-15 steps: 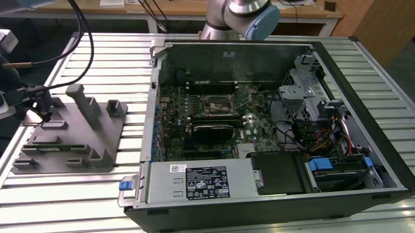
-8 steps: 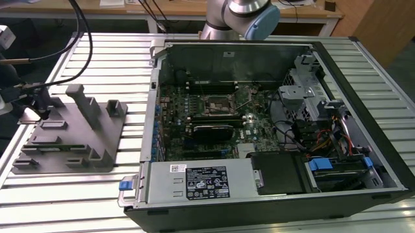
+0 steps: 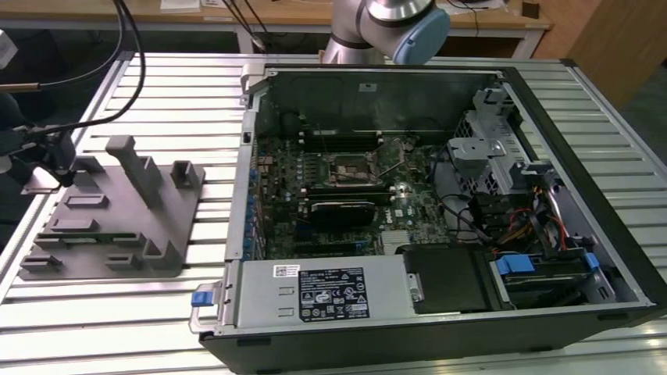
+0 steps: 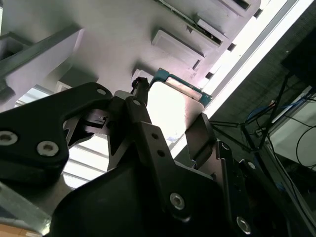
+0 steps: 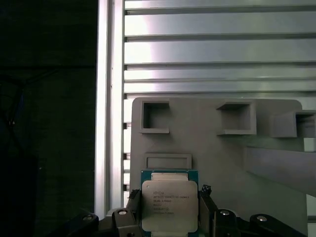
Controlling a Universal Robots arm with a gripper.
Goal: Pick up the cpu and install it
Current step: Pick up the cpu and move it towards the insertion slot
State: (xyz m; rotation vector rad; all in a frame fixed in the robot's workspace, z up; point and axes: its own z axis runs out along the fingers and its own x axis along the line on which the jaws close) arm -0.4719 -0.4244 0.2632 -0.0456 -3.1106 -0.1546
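Robot at work: my gripper [image 5: 169, 197] is clamped on the cpu [image 5: 169, 210] by two opposite edges, with a black finger [image 5: 132, 203] pressed to either side. In the first wrist view the chip's silvery lid faces the camera and its greenish rim shows.

The cpu is held in the air near an edge of the grey fixture [image 5: 212, 143], close to a shallow rectangular recess [image 5: 168, 161]. It is lifted clear of the fixture's surface.

In the exterior view the gripper [image 3: 50, 156] stands over the fixture's far corner, near the edge of the slatted metal table [image 3: 156, 78] on the exterior view's left.

The open computer case [image 3: 438, 312] lies across the table's middle, well apart from the cpu. Its square black-framed socket [image 3: 349, 166] is in view on the motherboard [image 3: 417, 207].
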